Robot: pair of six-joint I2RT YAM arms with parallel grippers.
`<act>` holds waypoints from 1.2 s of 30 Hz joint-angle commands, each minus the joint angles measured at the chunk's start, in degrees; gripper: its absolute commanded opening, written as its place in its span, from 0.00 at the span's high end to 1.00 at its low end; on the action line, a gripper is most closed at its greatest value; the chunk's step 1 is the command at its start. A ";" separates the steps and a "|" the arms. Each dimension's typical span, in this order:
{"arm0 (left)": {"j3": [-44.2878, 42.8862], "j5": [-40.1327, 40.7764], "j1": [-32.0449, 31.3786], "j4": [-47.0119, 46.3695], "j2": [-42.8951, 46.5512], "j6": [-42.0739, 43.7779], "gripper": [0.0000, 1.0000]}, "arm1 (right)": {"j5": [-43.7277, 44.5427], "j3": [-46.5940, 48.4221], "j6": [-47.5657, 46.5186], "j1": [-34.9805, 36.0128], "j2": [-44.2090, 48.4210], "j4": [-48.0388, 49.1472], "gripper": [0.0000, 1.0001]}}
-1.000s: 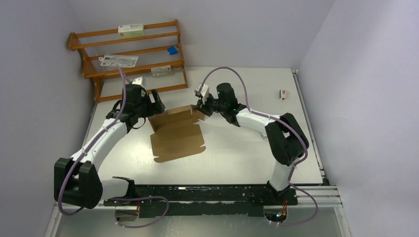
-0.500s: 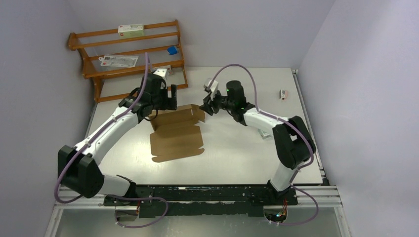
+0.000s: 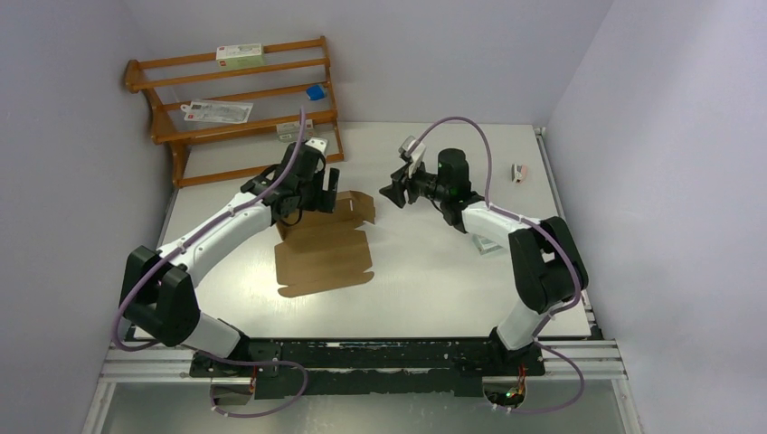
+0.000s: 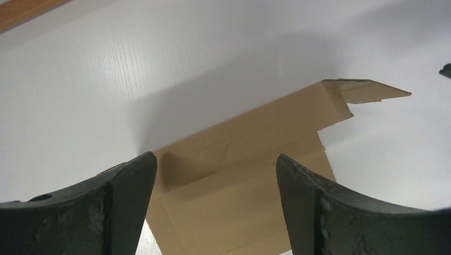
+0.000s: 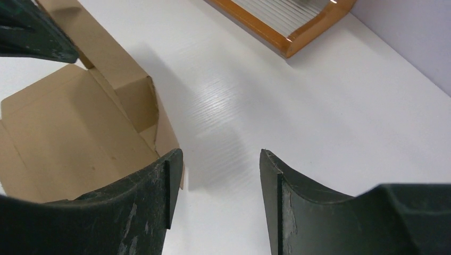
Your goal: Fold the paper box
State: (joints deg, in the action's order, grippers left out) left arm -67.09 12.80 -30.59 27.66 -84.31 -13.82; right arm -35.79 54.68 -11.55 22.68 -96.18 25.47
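The brown cardboard paper box (image 3: 324, 249) lies partly folded in the middle of the table, its far flap raised. My left gripper (image 3: 327, 192) hangs open above the middle of the box's raised far flap; the left wrist view shows the raised flap (image 4: 255, 138) between its spread fingers. My right gripper (image 3: 395, 193) is open and empty, a little to the right of the box's far right corner. In the right wrist view the box (image 5: 80, 133) sits to the left of the fingers (image 5: 159, 207), apart from them.
A wooden rack (image 3: 240, 104) with small white cartons and a blue item stands at the back left; its frame shows in the right wrist view (image 5: 287, 26). A small object (image 3: 519, 172) lies at the table's far right. White walls close in both sides.
My left gripper moved right along the raised far flap, away from the box's far left corner. My right gripper drew back to the right, away from the box's far right corner. The box stayed in place.
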 commanded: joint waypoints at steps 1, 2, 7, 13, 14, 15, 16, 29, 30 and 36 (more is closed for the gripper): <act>-1.24 1.93 -0.34 -0.59 -0.34 0.75 0.14 | 1.82 -0.55 1.20 -1.45 -1.40 3.61 0.41; -1.18 1.98 -0.34 -0.70 -0.33 0.61 0.14 | 2.57 -0.46 0.82 -1.60 -1.62 3.77 0.42; -2.43 0.51 -0.32 -0.25 1.81 -0.25 0.15 | 3.58 1.37 -1.98 -1.66 -5.04 3.37 0.43; -4.62 3.23 -2.27 2.35 4.01 5.00 0.15 | 0.88 0.99 -1.28 -1.59 -7.49 5.54 0.43; -6.05 5.75 -3.57 4.77 3.27 6.77 0.16 | 1.05 1.03 -1.17 -1.61 -7.67 5.46 0.43; -7.24 8.66 -5.44 6.96 2.48 8.33 0.17 | 1.21 0.98 -0.99 -1.59 -7.87 5.53 0.43; -7.77 11.29 -7.26 8.14 1.99 10.47 0.17 | 1.28 0.78 -0.94 -1.59 -7.88 5.78 0.42; 20.06 16.98 -13.19 -21.03 17.34 49.53 0.21 | -1.82 -0.51 -0.18 -1.71 -7.84 8.11 0.40; 22.10 16.79 -13.14 -23.86 18.11 51.85 0.22 | -2.09 -0.67 0.02 -1.70 -7.92 8.62 0.40; 26.68 14.01 -13.05 -33.02 17.32 59.77 0.26 | -3.35 -0.68 0.13 -1.74 -8.76 8.86 0.39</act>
State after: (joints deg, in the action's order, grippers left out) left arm -42.06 28.67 -43.70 6.24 -66.30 36.62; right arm -37.52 54.52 -11.53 21.28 -104.01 32.29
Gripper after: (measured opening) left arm 0.752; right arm 0.604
